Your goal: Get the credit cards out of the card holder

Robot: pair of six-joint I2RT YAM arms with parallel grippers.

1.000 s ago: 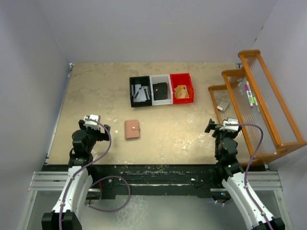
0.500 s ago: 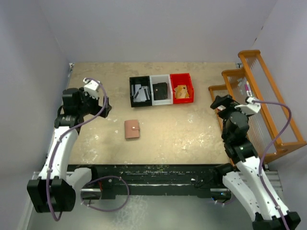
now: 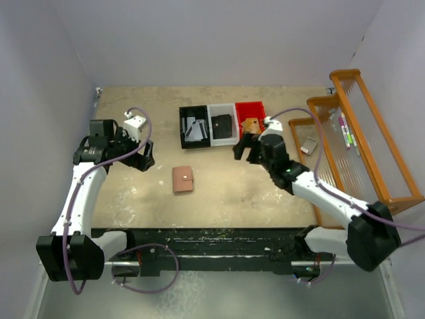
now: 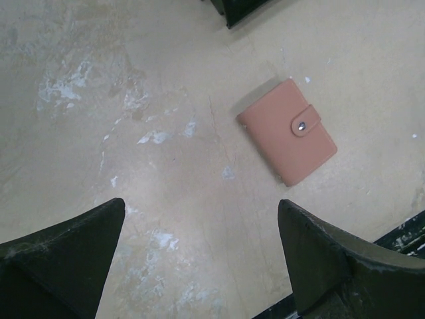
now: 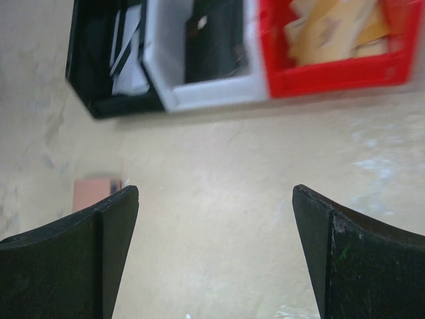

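Top: card holder [image 3: 182,179] closed, flat on table [image 3: 133,199], between left gripper [image 3: 142,159] and right gripper [image 3: 242,150]; both spread wide, empty.
Left wrist: snap tab [image 4: 305,124] fastened; holder clear of fingers.
Right wrist: only holder's corner visible; black bin [image 5: 99,66], white bin [image 5: 212,93], red bin [image 5: 332,73] beyond.

Scuffed beige table [image 3: 265,186], plain grey walls [image 3: 219,40]

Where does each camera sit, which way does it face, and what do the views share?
Top external: above and behind the bases, looking down on the table; both arms show whole.
Left wrist: on the left arm, facing down at the closed card holder; the open left gripper frames the bottom.
Right wrist: on the right arm, facing the black bin, white bin and red bin; the open right gripper frames the bottom.
Shared: the card holder shows in all three.
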